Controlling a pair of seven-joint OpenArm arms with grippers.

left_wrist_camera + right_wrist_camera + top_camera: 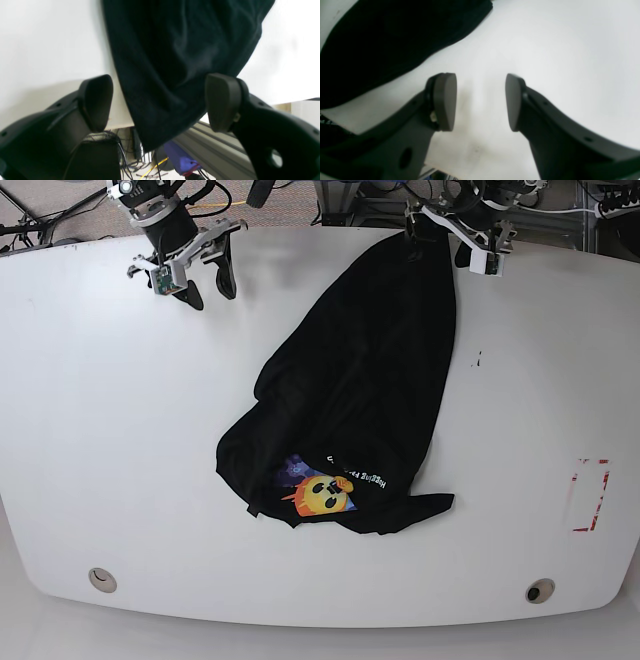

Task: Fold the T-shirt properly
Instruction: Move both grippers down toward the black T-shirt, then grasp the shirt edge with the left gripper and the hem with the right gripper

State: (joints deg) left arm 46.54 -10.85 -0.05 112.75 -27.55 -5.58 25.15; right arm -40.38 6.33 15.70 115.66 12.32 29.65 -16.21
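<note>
A: Though the shirt (175, 62) fills the left wrist view, nothing has hold of it there. The left gripper (160, 102) has its jaws wide but not fully open, and the black cloth lies between and beyond them, drooping over the bench (45, 45) edge toward the cables below.

B: And the right wrist view?

A: The right gripper (481, 101) hangs over bare bench (557, 62), jaws about half open and empty. A dark lobe of shirt (390, 42) lies off to the upper left, well apart from the pads.

B: What does the base view add?

A: The shirt (370, 380) is a crumpled diagonal heap, not spread out. One end reaches the far edge under the left gripper (468, 235); the print end lies near the front, partly tucked under. The right gripper (192, 272) is away at the far corner.

B: So which step is it?

A: I judge it the very start: flattening before any fold. Next, the left jaws need to close on the far-edge cloth, and the right arm must travel across to take a second hold.
</note>
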